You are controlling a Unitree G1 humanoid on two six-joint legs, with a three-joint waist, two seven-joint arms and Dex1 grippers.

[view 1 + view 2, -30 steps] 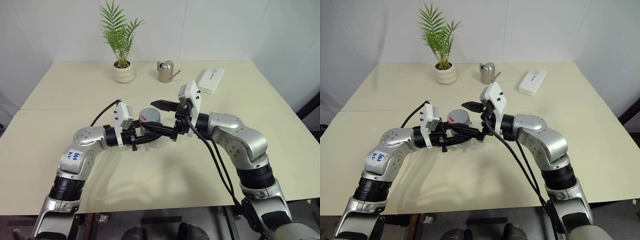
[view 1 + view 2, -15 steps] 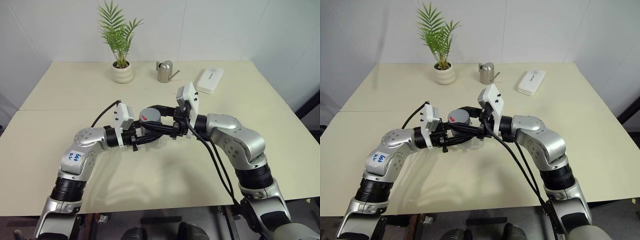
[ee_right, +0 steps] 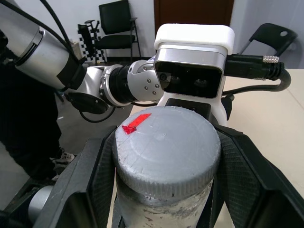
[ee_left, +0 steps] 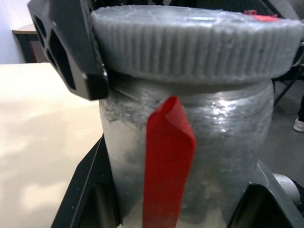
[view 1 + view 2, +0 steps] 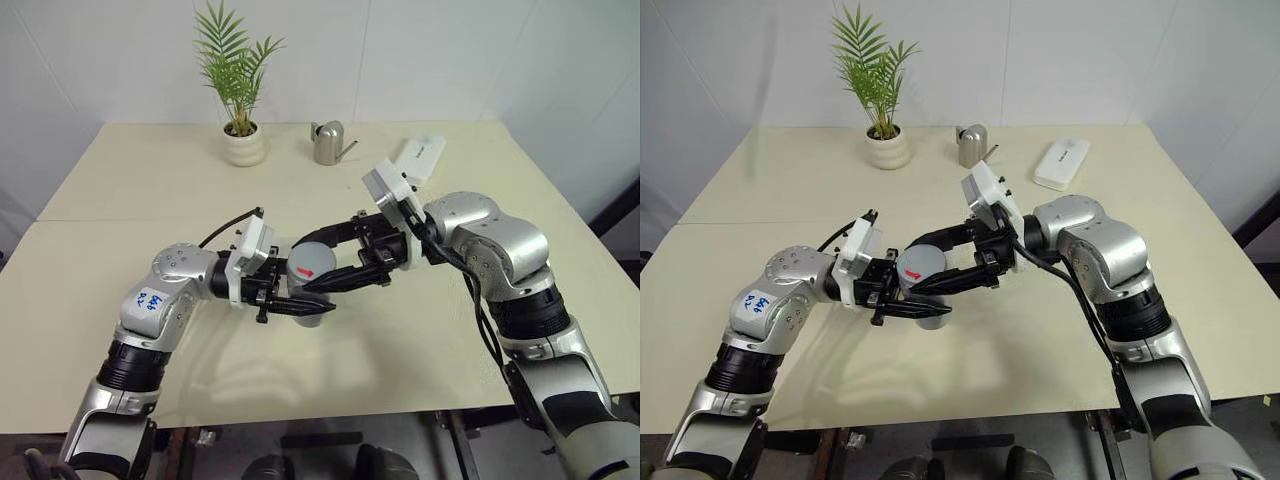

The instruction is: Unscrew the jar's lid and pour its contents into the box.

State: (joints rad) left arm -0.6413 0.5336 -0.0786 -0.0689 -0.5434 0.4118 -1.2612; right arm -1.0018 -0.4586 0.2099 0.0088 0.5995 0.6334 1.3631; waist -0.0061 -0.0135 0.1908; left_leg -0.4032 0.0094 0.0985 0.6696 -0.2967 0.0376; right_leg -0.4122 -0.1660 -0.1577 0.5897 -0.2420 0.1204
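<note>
— Judging by its look, how will the jar (image 5: 312, 290) handle, held up above the near middle of the table (image 5: 150, 180)?

— It is judged light, stiff and smooth-walled, so slipping is likely. Its body is clamped by the left gripper (image 5: 300, 303); the ribbed lid (image 3: 166, 147), still seated, is clamped by the right gripper (image 5: 335, 262).

— Where is a hold best taken?

— On the ribbing, where purchase is offered. The contents cannot be made out.

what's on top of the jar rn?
The grey lid with its red mark, clamped by the right hand. The jar sits in the left hand; its contents can't be seen.
</note>
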